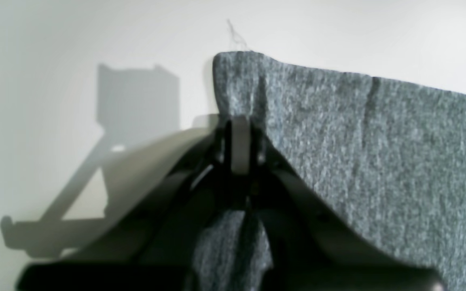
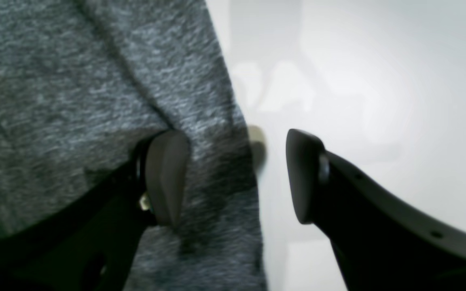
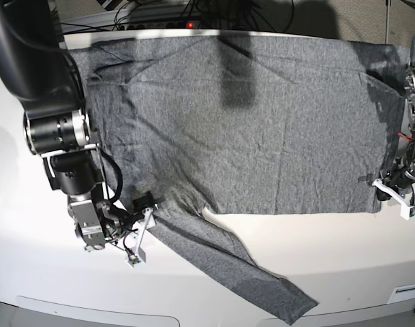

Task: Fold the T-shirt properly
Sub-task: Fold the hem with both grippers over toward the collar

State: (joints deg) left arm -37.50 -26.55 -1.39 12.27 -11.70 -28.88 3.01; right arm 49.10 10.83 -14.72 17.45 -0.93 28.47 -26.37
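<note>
Cloth position: the T-shirt [image 3: 241, 116] lies spread flat across the white table [image 3: 343, 252], with 1 sleeve trailing toward the near edge.
Right gripper: the right gripper [image 2: 237, 178], on the base view's left, stands wide; 1 finger rests over the cloth and the other over bare table, straddling the edge near the armpit.
Risk there: if I close from here I judge the far finger may slide past the edge and catch nothing, or pinch only 1 layer.
Left gripper: the left gripper [image 1: 239, 145], on the base view's right, is clamped on the shirt's corner at the hem.
Risk there: with only 1 side held, lifting now could drag the cloth askew and wrinkle the body.
</note>
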